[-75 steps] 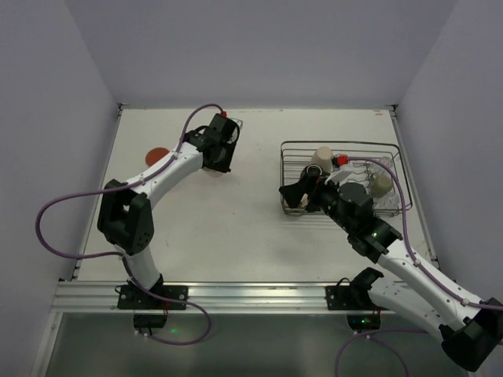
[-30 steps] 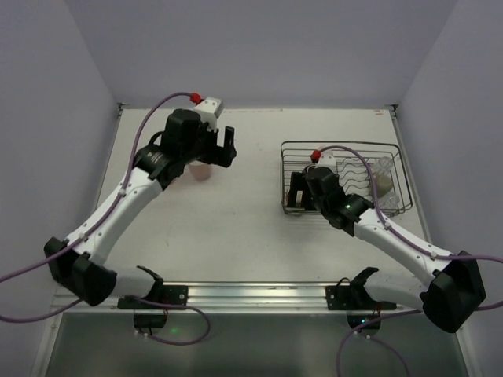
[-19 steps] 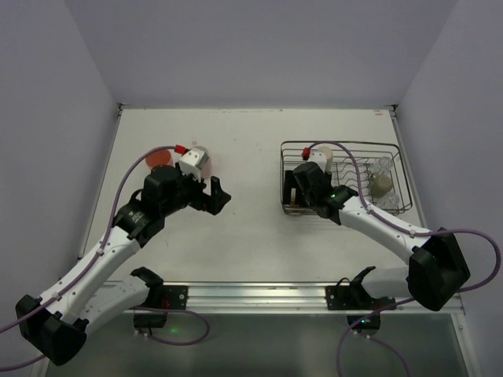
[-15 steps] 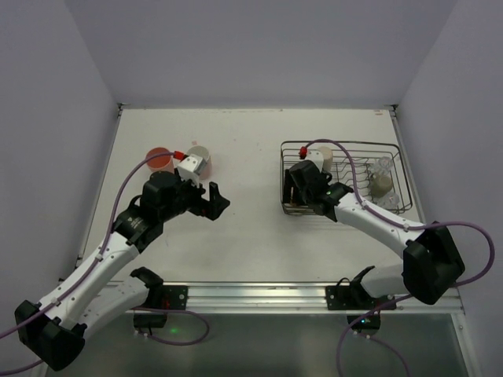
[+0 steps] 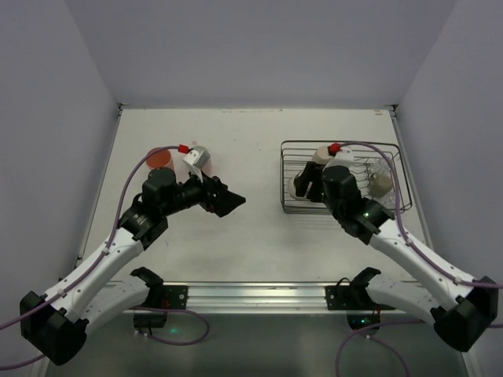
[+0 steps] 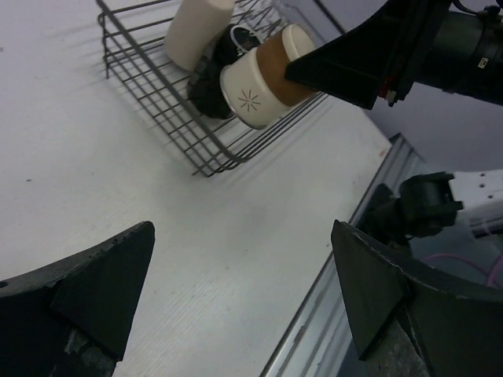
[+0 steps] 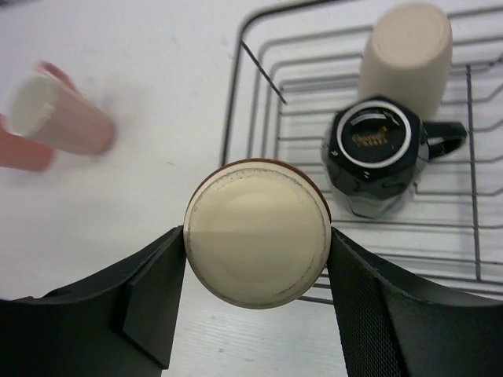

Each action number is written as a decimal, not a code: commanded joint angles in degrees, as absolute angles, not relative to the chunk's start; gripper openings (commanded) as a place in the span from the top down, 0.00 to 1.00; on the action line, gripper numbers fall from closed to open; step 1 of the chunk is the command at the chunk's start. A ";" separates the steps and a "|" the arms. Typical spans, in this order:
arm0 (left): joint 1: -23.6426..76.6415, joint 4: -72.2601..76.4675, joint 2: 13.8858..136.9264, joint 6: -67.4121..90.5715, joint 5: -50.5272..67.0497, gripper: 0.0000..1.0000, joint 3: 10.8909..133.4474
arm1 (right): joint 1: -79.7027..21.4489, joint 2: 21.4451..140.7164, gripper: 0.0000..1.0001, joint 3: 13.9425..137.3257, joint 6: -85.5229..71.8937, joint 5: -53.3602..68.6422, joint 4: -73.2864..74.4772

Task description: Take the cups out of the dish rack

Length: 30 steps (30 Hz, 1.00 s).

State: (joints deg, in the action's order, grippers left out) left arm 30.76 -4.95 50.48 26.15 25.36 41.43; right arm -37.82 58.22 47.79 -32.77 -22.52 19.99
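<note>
One cream cup (image 6: 255,86), clamped in the right claw (image 7: 257,259), hangs sideways over the dish rack's (image 7: 236,94) left rim, seemingly clear of the wires. Its base points toward the right wrist. The left claw (image 6: 240,263) gapes, empty.

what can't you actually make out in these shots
- Top view: pink cup is mostly hidden by the left arm's wrist.
- Right wrist view: lettering on the black mug base is too small to read.
- Right wrist view: salmon cup is blurred and cut off by the left edge.
- Right wrist view: cream cup shows only its base; its inside faces away.
</note>
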 commanded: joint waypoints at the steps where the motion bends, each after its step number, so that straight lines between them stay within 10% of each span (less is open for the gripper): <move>1: 30.50 8.07 51.41 35.93 33.13 0.03 38.95 | -37.79 49.60 0.70 46.32 -33.92 -19.88 11.26; 18: 36.56 45.79 59.41 63.19 37.54 0.24 30.50 | -37.88 48.68 0.68 36.48 -51.76 17.04 -19.94; 28: 36.91 50.09 58.36 60.91 29.89 0.83 28.48 | -38.14 53.78 0.67 29.88 -59.50 21.53 -32.07; 30: 37.00 50.27 58.27 59.95 29.62 0.90 28.65 | -38.15 54.58 0.52 29.80 -59.50 21.80 -31.99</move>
State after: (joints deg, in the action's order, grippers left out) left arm 36.32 44.25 59.31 62.17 32.73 28.01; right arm -37.23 52.71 30.57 -59.31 18.37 -28.99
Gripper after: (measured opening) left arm 0.166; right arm 0.684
